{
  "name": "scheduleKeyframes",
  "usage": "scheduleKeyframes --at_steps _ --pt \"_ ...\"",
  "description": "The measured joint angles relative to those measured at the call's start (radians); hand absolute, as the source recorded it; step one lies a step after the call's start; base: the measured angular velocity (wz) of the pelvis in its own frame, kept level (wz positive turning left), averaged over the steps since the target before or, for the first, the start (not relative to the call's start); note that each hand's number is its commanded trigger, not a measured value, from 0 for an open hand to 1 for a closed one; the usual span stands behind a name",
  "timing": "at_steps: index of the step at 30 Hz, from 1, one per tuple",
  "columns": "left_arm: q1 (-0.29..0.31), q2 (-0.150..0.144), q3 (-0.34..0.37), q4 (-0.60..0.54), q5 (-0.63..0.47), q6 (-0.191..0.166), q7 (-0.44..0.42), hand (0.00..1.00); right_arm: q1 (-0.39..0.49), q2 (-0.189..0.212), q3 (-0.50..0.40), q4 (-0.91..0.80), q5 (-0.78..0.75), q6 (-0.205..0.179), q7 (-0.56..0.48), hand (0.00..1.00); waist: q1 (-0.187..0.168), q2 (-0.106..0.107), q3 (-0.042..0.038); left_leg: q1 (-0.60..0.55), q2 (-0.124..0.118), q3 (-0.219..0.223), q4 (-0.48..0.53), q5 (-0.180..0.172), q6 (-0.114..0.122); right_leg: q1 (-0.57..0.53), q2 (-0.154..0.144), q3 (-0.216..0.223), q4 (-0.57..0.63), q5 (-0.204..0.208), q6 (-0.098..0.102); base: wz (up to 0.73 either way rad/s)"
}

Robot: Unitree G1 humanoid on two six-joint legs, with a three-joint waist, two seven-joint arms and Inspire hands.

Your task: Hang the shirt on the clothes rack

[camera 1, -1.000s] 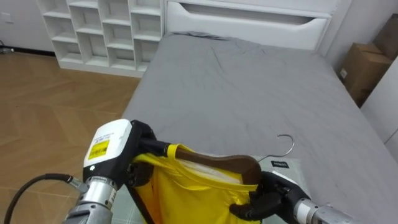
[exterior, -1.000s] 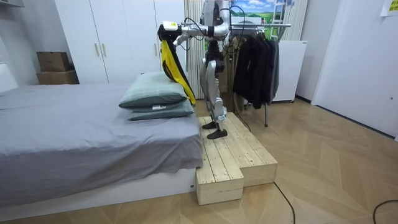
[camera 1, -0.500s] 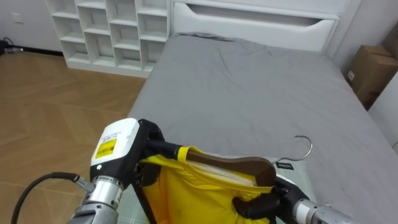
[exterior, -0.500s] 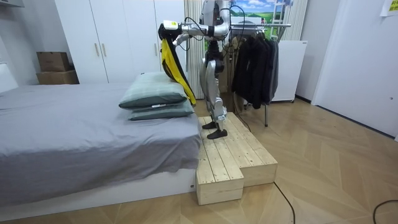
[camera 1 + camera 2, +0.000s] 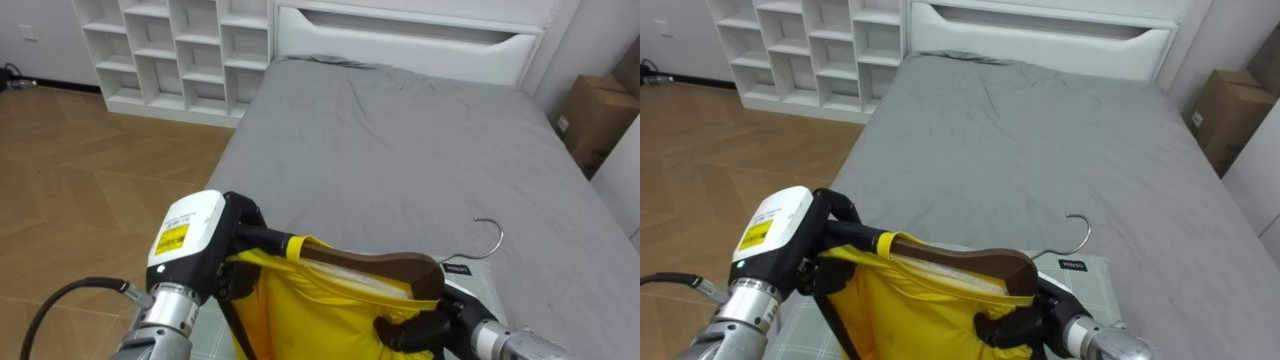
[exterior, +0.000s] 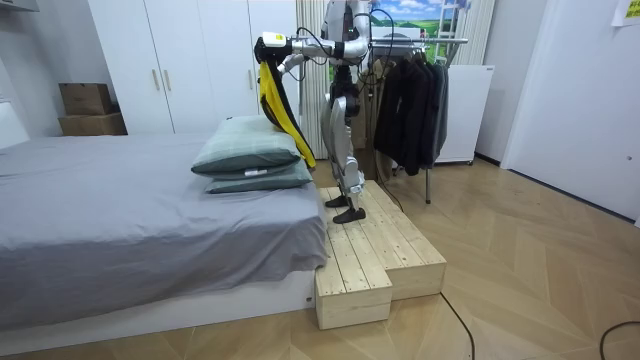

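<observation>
A yellow garment (image 5: pixel 300 320) hangs on a brown wooden hanger (image 5: pixel 380 268) whose metal hook (image 5: pixel 490 238) points to the right. My left hand (image 5: pixel 215 250) grips the hanger's left end with curled fingers. At the right end, my right hand (image 5: pixel 420 328) is curled on the yellow cloth just under the hanger. In the room view I stand on a wooden platform (image 6: pixel 375 250) beside the bed, holding the garment (image 6: pixel 272 100) up at chest height over the pillows (image 6: pixel 250 155).
The grey bed (image 5: pixel 400 150) stretches ahead, with a white headboard, a white cube shelf (image 5: pixel 170 50) at its left and a cardboard box (image 5: pixel 600 115) at its right. A clothes rack (image 6: pixel 420 42) with dark clothes (image 6: pixel 410 100) stands behind me.
The head camera has shifted slightly since a second ago. Both hands still hold the hanger and the yellow garment in nearly the same pose.
</observation>
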Motion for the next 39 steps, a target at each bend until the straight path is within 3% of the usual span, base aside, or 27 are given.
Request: scheduleKeyframes --at_steps 8,10,16,26,34,39 --pt "0.0 0.0 0.003 0.001 0.0 -0.001 -0.004 1.0 0.0 0.0 -0.005 -0.012 -0.03 0.0 0.003 1.0 0.0 -0.007 -0.0004 0.001 0.0 0.0 -0.001 0.0 0.0 0.0 0.0 0.005 0.001 0.0 0.0 0.0" --pt "0.0 0.0 0.008 0.001 0.001 -0.002 -0.007 0.01 0.003 -0.001 -0.026 -0.028 -0.051 0.0 0.013 1.0 -0.004 -0.007 -0.0004 0.0 0.0 -0.001 -0.003 0.0 0.0 0.0 0.001 0.003 0.001 0.0 0.0 0.0" --pt "0.0 0.013 0.042 0.001 -0.002 -0.05 -0.012 0.0 0.02 -0.018 -0.084 -0.039 -0.05 -0.003 0.046 1.0 -0.011 -0.009 -0.0016 0.0 0.0 -0.001 0.002 0.0 0.0 -0.001 0.001 0.007 0.001 0.001 -0.001 0.0" --pt "0.0 0.038 0.077 0.001 -0.048 -0.054 -0.007 0.0 0.057 -0.037 -0.123 -0.021 -0.046 -0.003 0.043 1.0 -0.036 -0.015 -0.0057 0.001 0.001 0.018 0.01 0.0 0.0 -0.001 0.0 0.023 0.002 0.001 -0.001 -0.05" --pt "0.0 0.041 0.088 0.001 -0.068 -0.07 -0.007 0.0 0.058 -0.038 -0.156 0.016 -0.047 -0.003 0.031 1.0 -0.05 -0.018 -0.0082 0.001 0.001 0.019 0.01 0.0 0.0 -0.001 0.001 0.024 0.003 0.001 -0.001 0.0" --pt "0.008 0.041 0.09 0.001 -0.076 -0.07 0.0 0.0 0.078 -0.073 -0.174 0.014 -0.052 -0.002 0.032 1.0 -0.048 -0.019 -0.0114 0.003 0.001 0.015 0.004 0.0 0.0 -0.002 0.002 0.021 0.004 0.001 -0.001 0.02"
